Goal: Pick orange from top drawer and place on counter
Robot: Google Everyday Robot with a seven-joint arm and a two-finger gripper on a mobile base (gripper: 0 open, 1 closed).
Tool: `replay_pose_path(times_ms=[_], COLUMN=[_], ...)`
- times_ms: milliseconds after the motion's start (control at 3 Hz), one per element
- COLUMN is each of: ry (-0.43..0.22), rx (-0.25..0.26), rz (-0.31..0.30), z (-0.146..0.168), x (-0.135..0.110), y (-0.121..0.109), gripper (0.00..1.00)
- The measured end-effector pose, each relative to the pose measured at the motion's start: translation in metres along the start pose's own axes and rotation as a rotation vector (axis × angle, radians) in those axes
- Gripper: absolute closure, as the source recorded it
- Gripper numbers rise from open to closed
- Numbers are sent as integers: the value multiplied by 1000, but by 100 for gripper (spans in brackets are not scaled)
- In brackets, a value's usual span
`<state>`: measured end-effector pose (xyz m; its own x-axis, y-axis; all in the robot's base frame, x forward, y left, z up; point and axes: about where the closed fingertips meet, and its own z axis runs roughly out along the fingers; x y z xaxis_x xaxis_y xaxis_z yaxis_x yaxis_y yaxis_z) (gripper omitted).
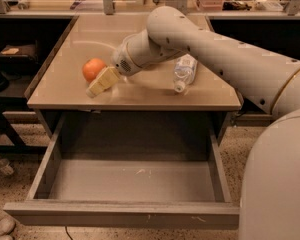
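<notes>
The orange [92, 68] rests on the beige counter [155, 96] near its left front part. My gripper [96, 82] reaches in from the right and sits low over the counter. Its jaws are open, and one cream finger [104, 80] lies just in front and to the right of the orange. The other finger is hidden behind the fruit. The top drawer [135, 181] is pulled fully out below the counter, and its grey floor is bare.
A clear plastic bottle [184, 72] lies on its side on the counter, right of my wrist. My arm crosses the counter's right half. Dark shelving stands to the left, and a cluttered bench runs behind the counter.
</notes>
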<state>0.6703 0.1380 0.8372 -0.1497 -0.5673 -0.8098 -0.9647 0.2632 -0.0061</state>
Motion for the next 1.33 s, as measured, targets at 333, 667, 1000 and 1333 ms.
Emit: replay_pose_path(times_ms=[333,667,1000,1333], ry=[0,27,155,207], rx=[0,48,199,377], rz=[0,-6,-40,-69], z=[0,-28,-115,-216], x=[0,-12,-53,-130], y=[0,0,4,20], gripper=[0,0,0,0])
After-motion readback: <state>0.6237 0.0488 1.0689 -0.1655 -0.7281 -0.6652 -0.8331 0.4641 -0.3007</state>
